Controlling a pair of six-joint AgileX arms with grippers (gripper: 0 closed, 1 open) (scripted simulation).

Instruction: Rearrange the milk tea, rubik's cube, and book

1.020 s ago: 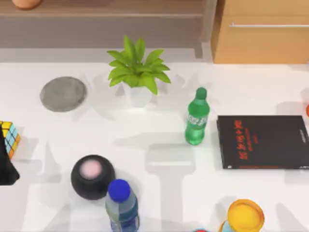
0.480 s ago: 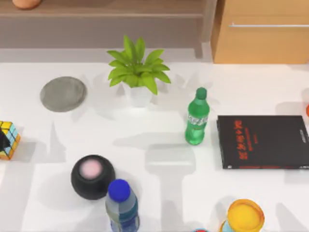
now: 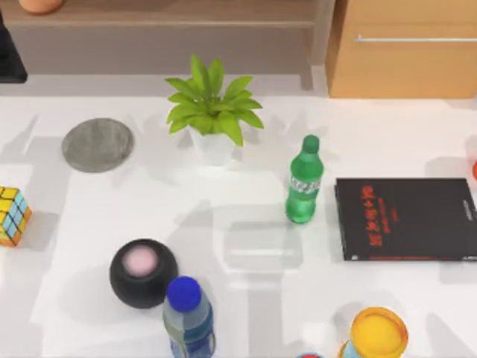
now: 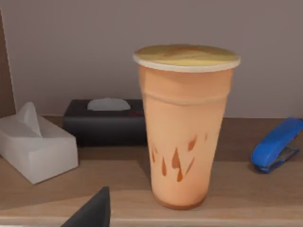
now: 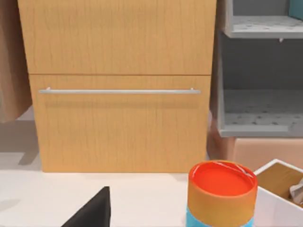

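The milk tea (image 4: 184, 127), a tall orange-tan cup with a creamy top, stands upright on a wooden shelf (image 4: 57, 198). Its base shows at the far left (image 3: 41, 6) of the top view. My left gripper (image 3: 10, 56) hovers at the far left corner, facing the cup from a short way off, open and holding nothing. One dark finger (image 4: 92, 213) shows low in the left wrist view. The rubik's cube (image 3: 12, 215) rests alone at the table's left edge. The book lies on the right side of the table. My right arm is parked, with one finger (image 5: 92, 213) showing before a drawer front.
On the table stand a potted plant (image 3: 212, 112), grey disc (image 3: 98, 144), green bottle (image 3: 303, 181), black sphere (image 3: 143, 272), blue-capped bottle (image 3: 188, 317) and yellow round-topped container (image 3: 378, 333). The shelf also holds tissue boxes (image 4: 35, 146) and a blue stapler (image 4: 277, 144).
My left gripper passed over the rubik's cube at the left edge and rose away to the far left shelf. The cube stays on the table.
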